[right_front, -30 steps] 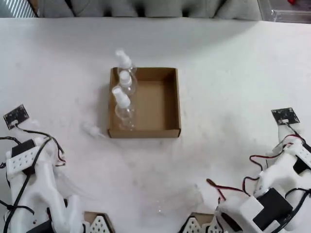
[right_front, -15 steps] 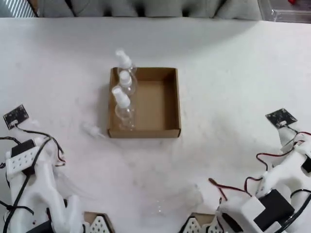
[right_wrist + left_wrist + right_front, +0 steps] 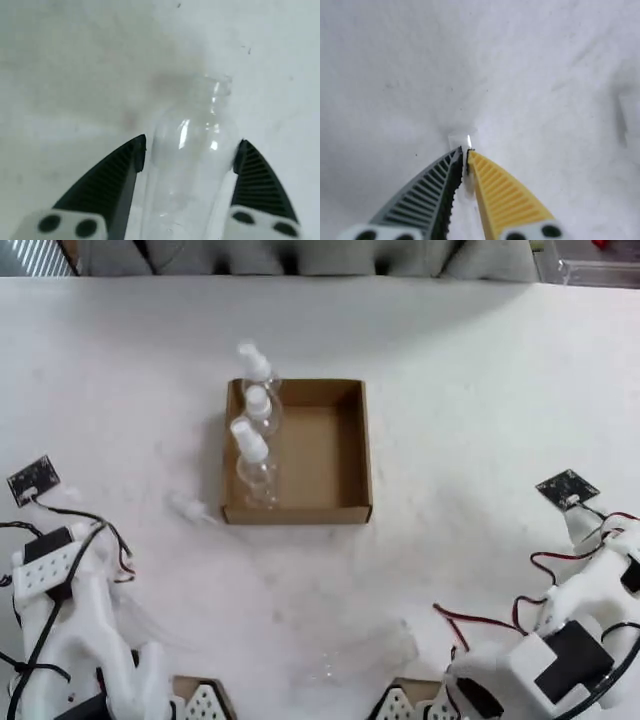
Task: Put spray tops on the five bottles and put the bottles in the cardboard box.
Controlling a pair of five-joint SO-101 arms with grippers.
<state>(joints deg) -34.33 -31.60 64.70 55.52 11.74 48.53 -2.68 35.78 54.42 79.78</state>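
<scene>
Bottle: A clear, uncapped bottle (image 3: 355, 655) lies on its side on the desk (image 3: 480, 390), low in the middle of the high view and well apart from the box. Its neck is bare.
Right claw: Our right claw (image 3: 192, 141) stands wide, one jaw on each side of the bottle's body and close against its walls. We cannot tell whether they press yet.
Left claw: Our left claw (image 3: 465, 149) has its jaws drawn together, with a small pale bit (image 3: 460, 139) at the tips. We cannot tell what it is.
Handling: We judge the bottle to be thin, empty plastic, so it should be very light. The walls should dent under a hard squeeze, and the smooth, round body could roll or slip out sideways. It should not break easily.
Hold: We would grip across the broad body below the shoulder, firmly but gently, leaving the neck free for a top.
Spray top: A loose spray top (image 3: 188, 507) lies just left of the box's lower left corner. It is small and light, and best taken by its head.
Box: The cardboard box (image 3: 366, 450) sits mid-frame. Three capped bottles (image 3: 250, 455) line its left wall; we cannot tell whether the farthest stands inside.
</scene>
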